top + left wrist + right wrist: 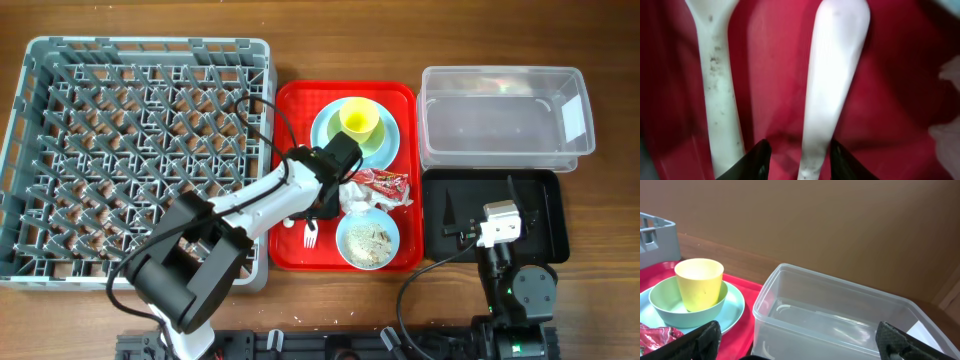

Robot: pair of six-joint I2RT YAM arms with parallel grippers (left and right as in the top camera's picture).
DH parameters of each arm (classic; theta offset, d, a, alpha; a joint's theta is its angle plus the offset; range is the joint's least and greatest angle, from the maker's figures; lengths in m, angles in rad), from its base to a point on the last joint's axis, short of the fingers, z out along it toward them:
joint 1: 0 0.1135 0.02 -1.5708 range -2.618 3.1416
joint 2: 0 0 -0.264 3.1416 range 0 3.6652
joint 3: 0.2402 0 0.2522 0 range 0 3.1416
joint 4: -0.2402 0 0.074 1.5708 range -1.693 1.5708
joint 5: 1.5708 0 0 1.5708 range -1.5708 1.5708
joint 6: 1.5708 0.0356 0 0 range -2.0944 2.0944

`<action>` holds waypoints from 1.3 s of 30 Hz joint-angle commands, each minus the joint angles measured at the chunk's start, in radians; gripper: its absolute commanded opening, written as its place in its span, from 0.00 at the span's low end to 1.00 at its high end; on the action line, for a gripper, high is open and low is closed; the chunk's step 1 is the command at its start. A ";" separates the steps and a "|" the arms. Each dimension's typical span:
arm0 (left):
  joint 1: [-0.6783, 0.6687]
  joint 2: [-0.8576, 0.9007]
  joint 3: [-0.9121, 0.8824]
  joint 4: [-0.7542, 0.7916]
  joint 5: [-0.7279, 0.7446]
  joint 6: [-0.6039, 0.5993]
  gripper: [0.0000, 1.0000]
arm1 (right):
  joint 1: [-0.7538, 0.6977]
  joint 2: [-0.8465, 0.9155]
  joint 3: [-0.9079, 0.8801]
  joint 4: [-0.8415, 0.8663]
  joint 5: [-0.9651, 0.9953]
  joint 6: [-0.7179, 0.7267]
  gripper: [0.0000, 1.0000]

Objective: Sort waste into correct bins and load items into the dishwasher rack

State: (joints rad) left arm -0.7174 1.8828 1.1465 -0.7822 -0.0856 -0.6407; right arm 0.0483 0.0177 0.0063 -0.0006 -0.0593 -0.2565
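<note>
My left gripper (800,159) is open low over the red tray (295,100), its fingers on either side of one white utensil handle (832,75). A second, speckled white handle (715,85) lies to its left. From above, the left gripper (320,208) is by the fork (310,237). A yellow cup (358,120) stands in a pale green bowl (385,142) on the plate (323,132). A crumpled napkin (358,195) and a red wrapper (388,183) lie mid-tray. A second bowl (368,240) holds rice crumbs. My right gripper (802,347) is open and empty over the black tray (545,215).
The grey peg rack (150,45) fills the left of the table. The clear tub (500,72) stands at the back right and looks empty in the right wrist view (840,315). The cup (699,282) and the rack corner (655,235) show there too.
</note>
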 commanded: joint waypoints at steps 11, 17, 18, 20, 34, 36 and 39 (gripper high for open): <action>0.004 -0.045 -0.042 0.060 -0.029 0.008 0.04 | 0.001 -0.004 -0.001 0.002 0.005 -0.005 1.00; 0.019 -0.240 0.071 -0.024 -0.221 0.009 0.04 | 0.001 -0.004 -0.001 0.003 0.005 -0.005 1.00; 0.029 -0.283 0.071 -0.033 -0.265 0.009 0.04 | 0.001 -0.004 -0.001 0.002 0.006 -0.005 1.00; 0.056 -0.352 0.071 -0.062 -0.335 0.009 0.04 | 0.001 -0.004 -0.001 0.002 0.005 -0.005 1.00; 0.264 -0.344 0.062 -0.114 -0.331 0.297 0.04 | 0.001 -0.004 -0.001 0.002 0.006 -0.005 1.00; 0.264 -0.316 0.062 -0.118 -0.332 0.297 0.04 | 0.001 -0.004 -0.001 0.002 0.006 -0.005 1.00; 0.264 -0.282 0.062 -0.118 -0.335 0.297 0.04 | 0.001 -0.004 -0.001 0.002 0.006 -0.005 1.00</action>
State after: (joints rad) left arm -0.4568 1.5696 1.2064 -0.8982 -0.4217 -0.3561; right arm 0.0483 0.0177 0.0063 -0.0010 -0.0593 -0.2565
